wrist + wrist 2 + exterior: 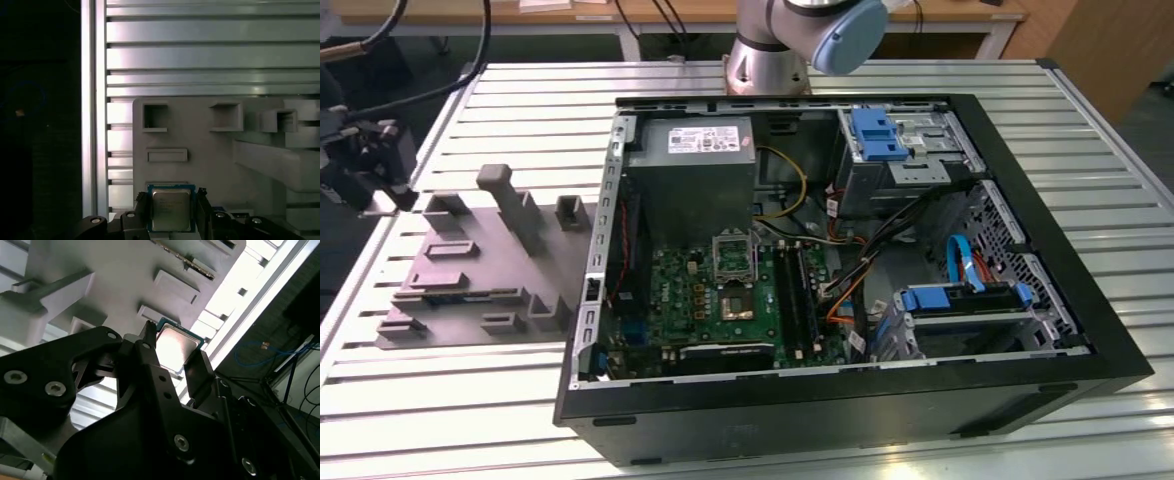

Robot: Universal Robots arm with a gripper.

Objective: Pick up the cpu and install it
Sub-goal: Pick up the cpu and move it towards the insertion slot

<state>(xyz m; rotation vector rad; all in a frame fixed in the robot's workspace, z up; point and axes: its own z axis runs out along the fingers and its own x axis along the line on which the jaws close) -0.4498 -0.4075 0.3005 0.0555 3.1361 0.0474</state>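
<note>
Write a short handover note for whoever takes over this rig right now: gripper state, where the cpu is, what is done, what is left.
Gripper: closed on the cpu, fingers either side of it, holding it.
Cpu: held in the gripper, in the air by the slatted table's left edge, at the exterior view's left, outside the black computer case.
Done: approach to the cpu, grasp, lift.
Left: carry to the motherboard and install.
</note>
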